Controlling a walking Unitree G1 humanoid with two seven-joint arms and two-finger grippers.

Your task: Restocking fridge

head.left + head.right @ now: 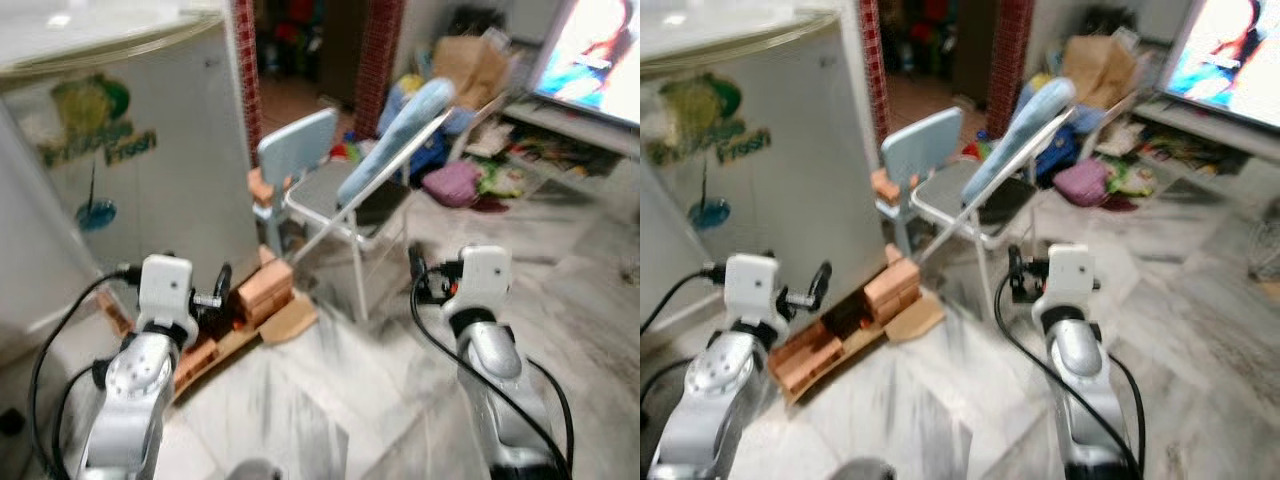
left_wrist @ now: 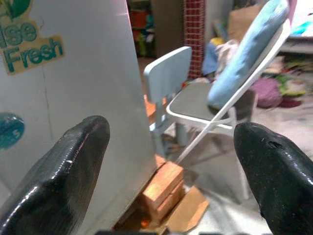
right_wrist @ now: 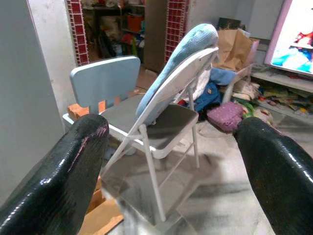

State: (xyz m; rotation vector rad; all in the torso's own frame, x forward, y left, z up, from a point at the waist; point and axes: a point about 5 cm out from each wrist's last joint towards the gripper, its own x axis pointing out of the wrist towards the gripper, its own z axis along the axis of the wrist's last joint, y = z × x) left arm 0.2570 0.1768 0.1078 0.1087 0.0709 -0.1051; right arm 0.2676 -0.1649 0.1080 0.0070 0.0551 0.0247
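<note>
1. Left gripper: your fingers are spread wide with nothing between them. It is raised in front of you, near the fridge's front door.
2. Right gripper: also wide apart and holding nothing. It points toward the folding chair.
3. Fridge: a pale cabinet with a green "Fresh" sticker, standing to your left. You face its front door; it looks shut.
4. Bricks: a stack under the fridge's near corner, resting on a wooden pallet, with a piece of cardboard just beside it.
5. Folding chair: a white frame with a blue cushion leaning on its back. A small blue chair stands between it and the fridge.
6. Stock to load: you hold none, and I can make out none near the fridge.
7. Risks, as a judgement: the head views are blurred, so your aim is poor while you move. Swinging the left arm could knock the fridge or its brick prop. Stepping forward could catch the pallet, the cardboard or the chair legs.
</note>
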